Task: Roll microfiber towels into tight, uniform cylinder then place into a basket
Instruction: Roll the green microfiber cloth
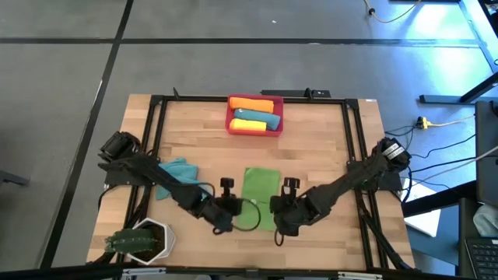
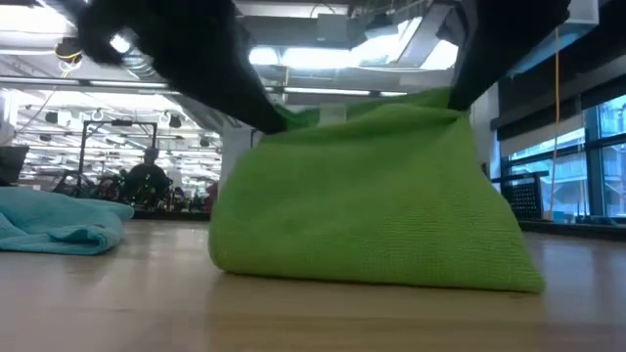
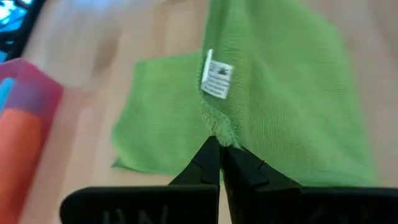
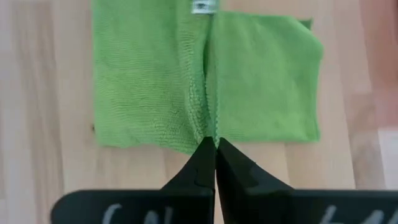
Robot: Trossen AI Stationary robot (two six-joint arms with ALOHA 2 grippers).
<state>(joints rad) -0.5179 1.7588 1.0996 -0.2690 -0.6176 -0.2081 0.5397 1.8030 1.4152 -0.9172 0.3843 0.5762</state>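
A green microfiber towel [image 1: 261, 194] lies at the table's near middle, its near edge raised between my two grippers. My left gripper [image 1: 240, 210] is shut on that edge's left end, my right gripper [image 1: 275, 215] on its right end. In the low view the towel [image 2: 372, 205] hangs like a tent, with its lower part resting on the table. A teal-blue towel [image 1: 177, 175] lies crumpled on the left. The red-pink basket [image 1: 230, 115] at the far middle holds orange, yellow and teal rolls. My left gripper pinches the green towel's edge [image 3: 217, 127] between its two fingers, just beside the white tag, slanting down from the table's left. That end is lifted off the table. My right gripper pinches the same edge's other end [image 4: 210, 134] between its two fingers, slanting down from the right. The edge runs raised from it toward the tag, and the rest of the towel lies on the table.
A white hexagonal pot with a green plant [image 1: 144, 239] stands at the near left corner. A black frame [image 1: 156, 124] runs along the table's left, far and right sides. Bare wood lies between the green towel and the basket.
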